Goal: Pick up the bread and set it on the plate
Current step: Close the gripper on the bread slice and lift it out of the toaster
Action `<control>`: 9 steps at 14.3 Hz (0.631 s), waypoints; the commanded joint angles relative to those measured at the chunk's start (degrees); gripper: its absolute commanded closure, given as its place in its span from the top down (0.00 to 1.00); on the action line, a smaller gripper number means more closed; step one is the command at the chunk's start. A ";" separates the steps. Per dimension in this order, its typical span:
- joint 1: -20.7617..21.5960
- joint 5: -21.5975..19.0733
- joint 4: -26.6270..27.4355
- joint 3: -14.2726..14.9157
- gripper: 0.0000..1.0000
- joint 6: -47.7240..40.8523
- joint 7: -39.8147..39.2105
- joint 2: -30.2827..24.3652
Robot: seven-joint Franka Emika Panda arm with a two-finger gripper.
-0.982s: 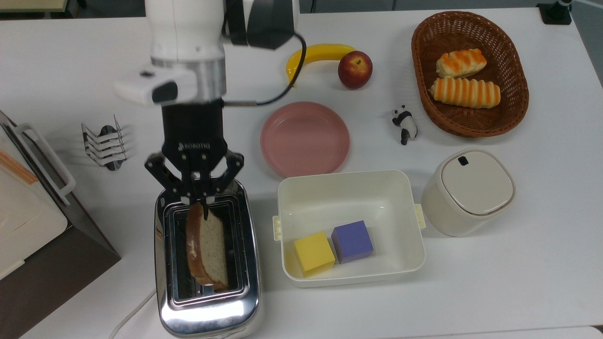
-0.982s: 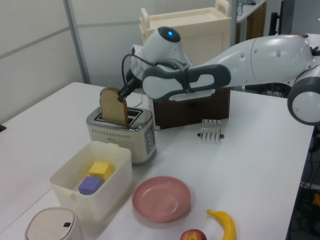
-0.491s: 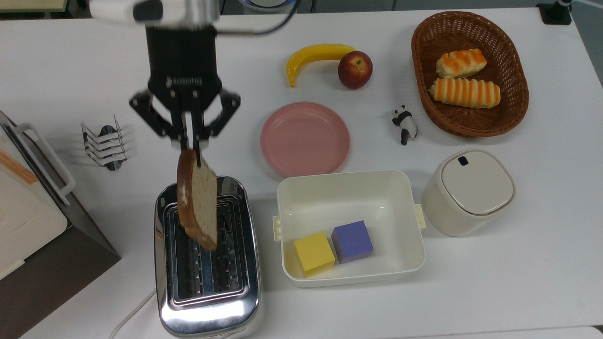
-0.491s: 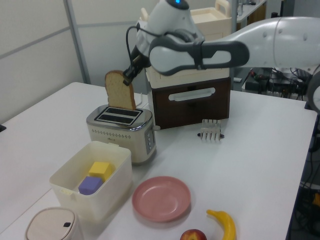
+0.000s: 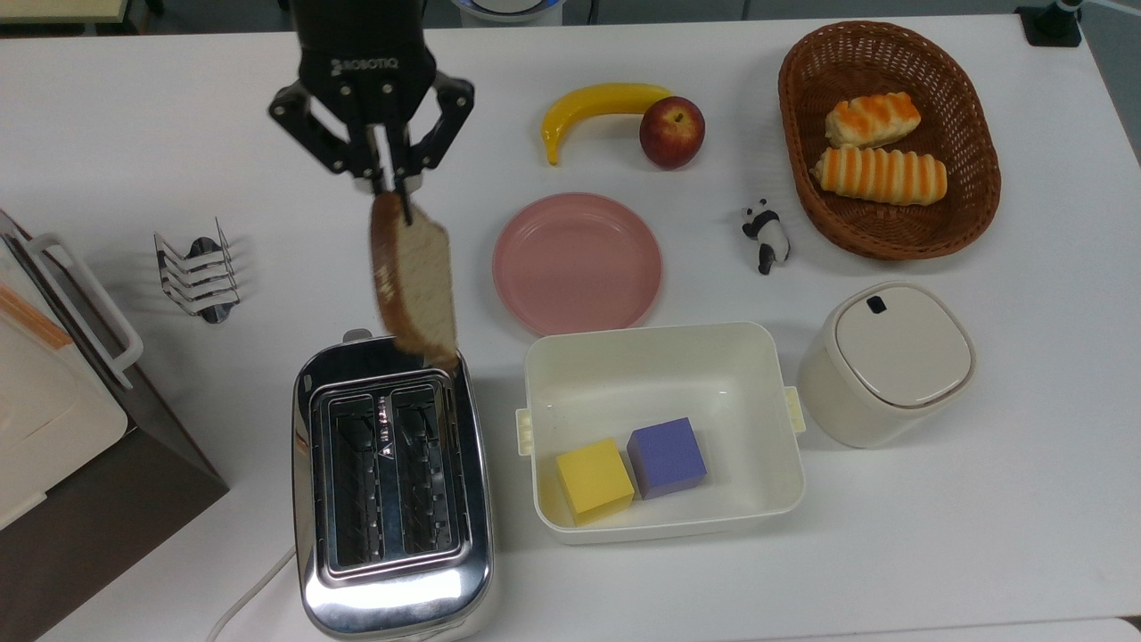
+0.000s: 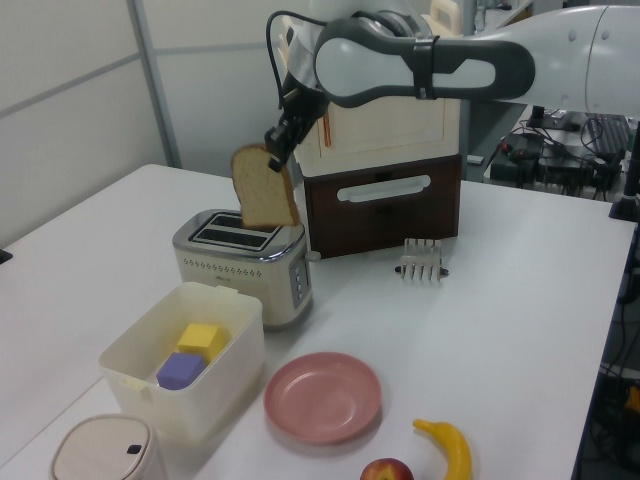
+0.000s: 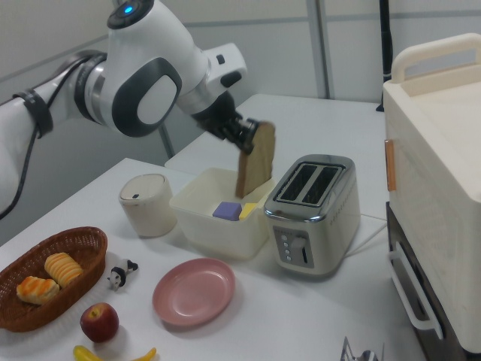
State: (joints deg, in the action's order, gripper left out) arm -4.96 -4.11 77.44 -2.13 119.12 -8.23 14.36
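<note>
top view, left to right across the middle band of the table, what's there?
Toast rack → bread, hanging from the gripper → plate → panda figure → basket with two rolls.

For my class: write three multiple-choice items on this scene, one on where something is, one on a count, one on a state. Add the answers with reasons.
1. Where is the bread?
A. in the toaster
B. held in the air
C. on the plate

2. How many blocks lie in the cream tub?
A. two
B. three
C. four

3. The pink plate is
A. stacked
B. overturned
C. empty

Answers:
1 B, the gripper grips its top edge above the toaster.
2 A, one yellow, one purple.
3 C, nothing lies on it.
</note>
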 commanded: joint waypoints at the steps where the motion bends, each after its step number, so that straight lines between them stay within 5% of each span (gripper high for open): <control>1: 0.65 -3.52 2.19 -0.50 0.01 -12.12 -2.92 -2.50; 9: 3.55 -7.58 3.76 -0.95 0.01 -31.83 -17.85 0.21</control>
State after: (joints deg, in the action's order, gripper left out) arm -3.16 -10.68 78.58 -3.45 90.65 -19.59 13.96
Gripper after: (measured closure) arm 0.903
